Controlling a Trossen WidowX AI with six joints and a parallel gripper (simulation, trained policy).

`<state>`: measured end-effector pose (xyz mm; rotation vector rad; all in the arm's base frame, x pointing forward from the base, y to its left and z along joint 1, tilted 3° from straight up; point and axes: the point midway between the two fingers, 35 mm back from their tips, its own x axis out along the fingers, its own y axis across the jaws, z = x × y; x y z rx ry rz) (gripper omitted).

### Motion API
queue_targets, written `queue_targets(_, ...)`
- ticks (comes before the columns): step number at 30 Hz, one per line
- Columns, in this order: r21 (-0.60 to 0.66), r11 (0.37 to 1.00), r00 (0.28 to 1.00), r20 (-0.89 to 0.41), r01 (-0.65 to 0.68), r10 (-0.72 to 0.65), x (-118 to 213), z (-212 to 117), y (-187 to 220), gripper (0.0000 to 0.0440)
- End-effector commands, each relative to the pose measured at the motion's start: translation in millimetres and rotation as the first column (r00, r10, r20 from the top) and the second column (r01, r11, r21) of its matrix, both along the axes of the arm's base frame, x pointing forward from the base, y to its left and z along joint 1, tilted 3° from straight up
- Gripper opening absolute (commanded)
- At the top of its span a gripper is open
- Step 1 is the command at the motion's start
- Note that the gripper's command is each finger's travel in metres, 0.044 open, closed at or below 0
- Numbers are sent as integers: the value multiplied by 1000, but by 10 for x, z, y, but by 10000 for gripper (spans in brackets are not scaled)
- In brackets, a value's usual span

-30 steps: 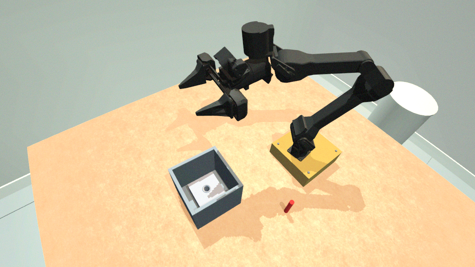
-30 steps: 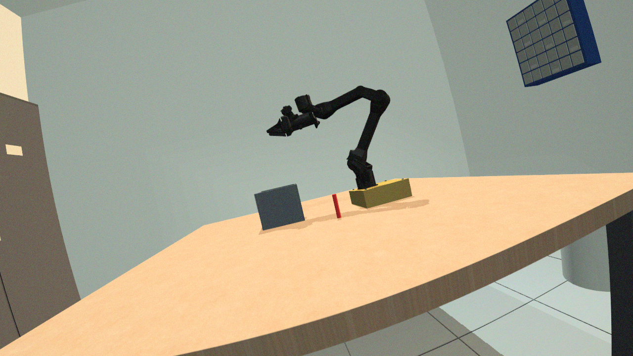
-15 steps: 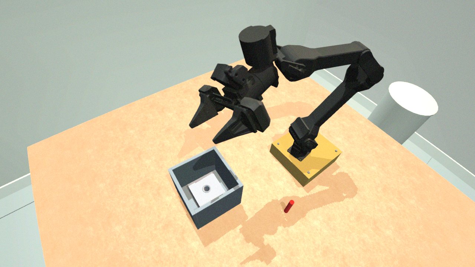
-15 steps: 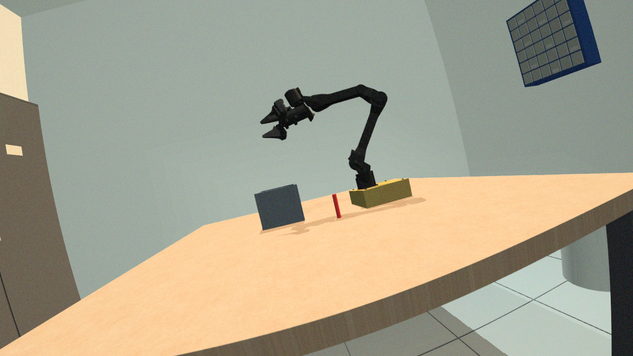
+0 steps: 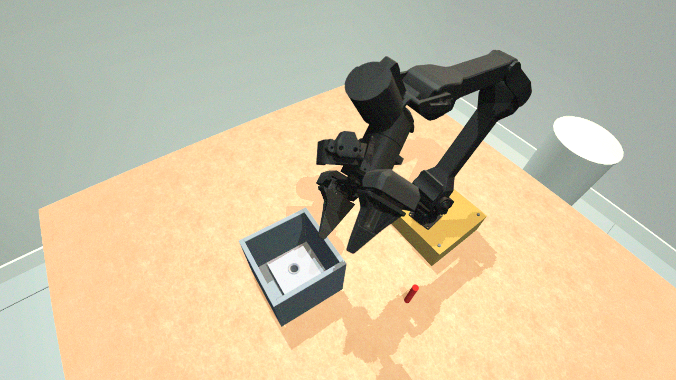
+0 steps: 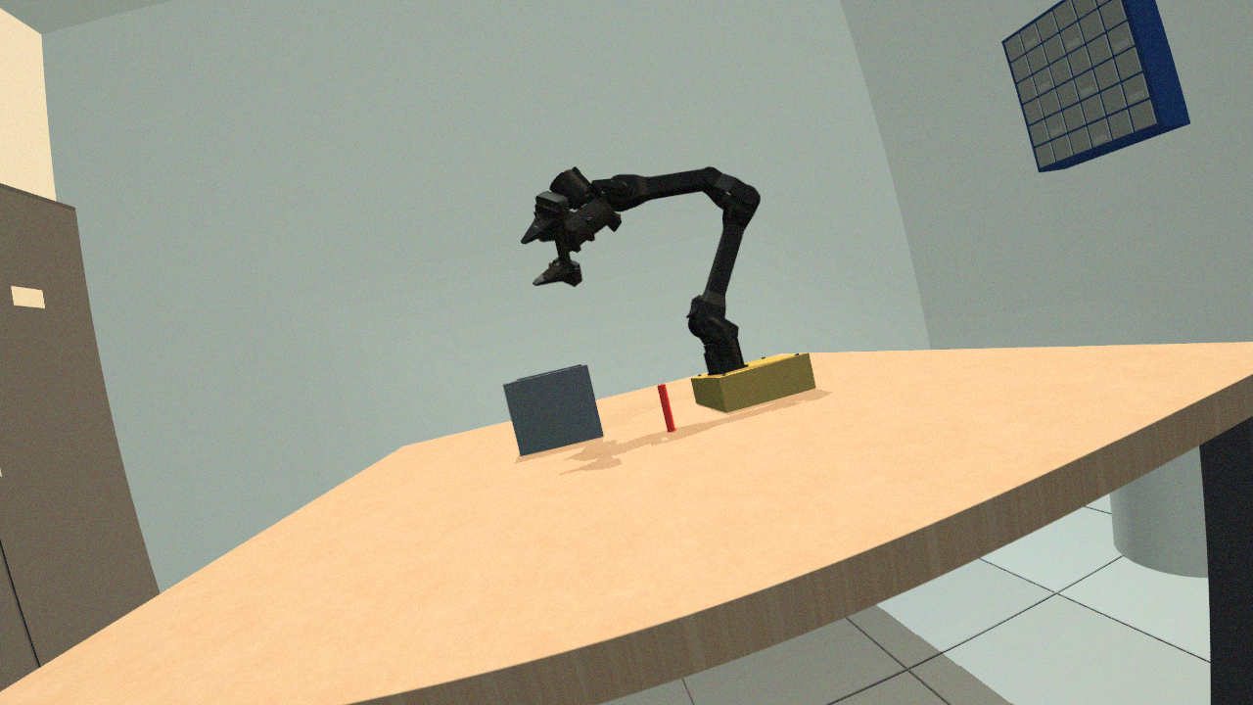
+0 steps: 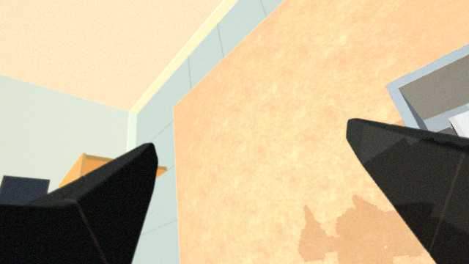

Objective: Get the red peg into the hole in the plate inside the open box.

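wrist view: one box (image 5: 309, 293) (image 6: 554, 410) (image 7: 397, 100) was cut off at the right edge and partly behind a finger; red peg out of shot. exterior hid the box interior, including the plate (image 5: 285, 278) (image 7: 462, 125) and its hole (image 5: 293, 268). count: one peg, one box, one plate with one visible hole, one claw (image 5: 336, 244) (image 6: 527, 261) (image 7: 251, 139) with two fingers. red peg (image 5: 411, 294) (image 6: 667, 408): slim, plain, round-ended cylinder, standing on the table (image 5: 141, 245) (image 6: 490, 543) (image 7: 278, 110) outside the box, between it and the yellow base (image 5: 465, 226) (image 6: 770, 381). claw was up above the table, spread nearly full, holding nothing, well apart from the peg.
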<state>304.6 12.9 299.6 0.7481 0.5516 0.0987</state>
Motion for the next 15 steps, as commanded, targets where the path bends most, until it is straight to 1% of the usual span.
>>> queue_targets(1,54,999,997,-73,1,3,-20,-81,110,440)
queue_targets(8,167,986,960,-278,23,25,-165,-363,390,440)
queue_targets(15,231,969,874,-485,90,35,-368,-663,614,440)
